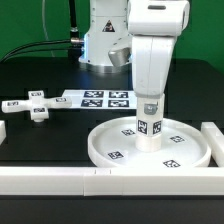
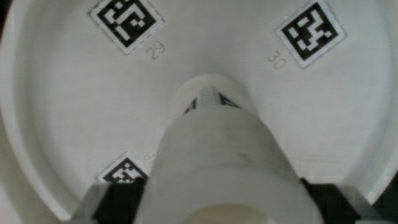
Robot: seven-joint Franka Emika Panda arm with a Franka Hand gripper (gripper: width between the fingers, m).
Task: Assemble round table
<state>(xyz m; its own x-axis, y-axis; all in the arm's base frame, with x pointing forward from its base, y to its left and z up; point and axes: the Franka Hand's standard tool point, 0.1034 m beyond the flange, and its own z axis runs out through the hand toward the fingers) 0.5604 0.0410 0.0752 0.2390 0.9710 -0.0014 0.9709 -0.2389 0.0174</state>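
The large rimmed round disc [image 1: 150, 146] lies flat on the table toward the exterior view's right, with several tags on its face. The short cylindrical leg [image 1: 149, 128] stands upright at the disc's centre. My gripper [image 1: 149, 104] comes straight down from above and is shut on the leg's upper end. In the wrist view the leg [image 2: 222, 140] runs between my two black fingers [image 2: 118, 200] down to the disc [image 2: 71, 90]. The small cross-shaped foot [image 1: 37, 104] lies on the table at the exterior view's left, apart from the gripper.
The marker board [image 1: 100, 98] lies behind the disc, near the robot base. White border blocks run along the front [image 1: 60, 180] and the exterior view's right [image 1: 212, 135]. A small white block [image 1: 3, 128] sits at the left edge.
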